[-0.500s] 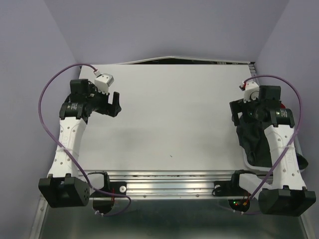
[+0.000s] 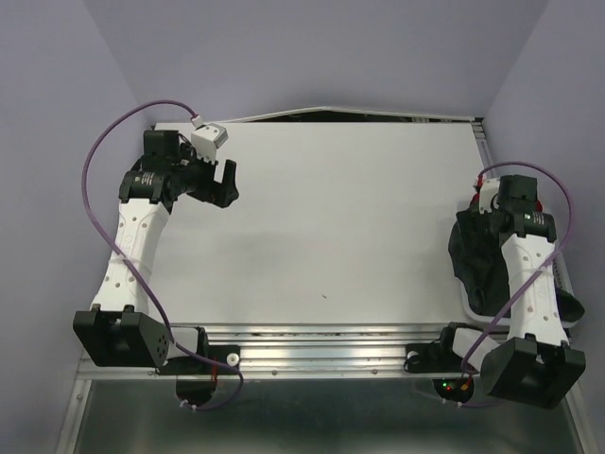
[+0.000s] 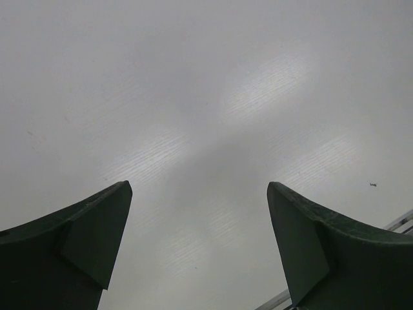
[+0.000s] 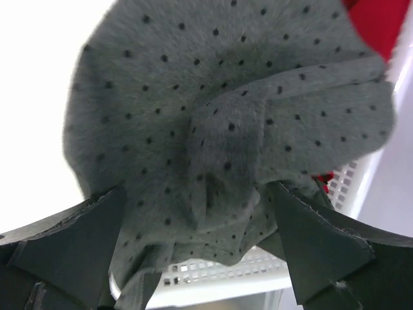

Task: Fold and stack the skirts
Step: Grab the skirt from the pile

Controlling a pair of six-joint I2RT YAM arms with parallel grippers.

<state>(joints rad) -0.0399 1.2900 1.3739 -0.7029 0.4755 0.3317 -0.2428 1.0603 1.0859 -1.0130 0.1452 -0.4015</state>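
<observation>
The dark grey dotted skirt (image 4: 219, 110) lies bunched over the rim of the white mesh basket (image 4: 258, 279), and a corner of the red skirt (image 4: 377, 22) shows behind it. My right gripper (image 4: 197, 194) is open just above the grey skirt, its fingers either side of a raised fold without closing on it. From above, that skirt (image 2: 475, 263) is a dark heap at the table's right edge, under the right arm (image 2: 527, 255). My left gripper (image 2: 223, 184) (image 3: 199, 188) hangs open over bare table at the far left, holding nothing.
The white table (image 2: 331, 218) spreads between the two arms. The basket's rim (image 2: 470, 310) overhangs the table's right side. Purple cables loop from each wrist. Lilac walls close in at the back and sides.
The right arm has swung right and down so its gripper sits over the grey skirt in the basket. The left arm has shifted slightly back and right.
</observation>
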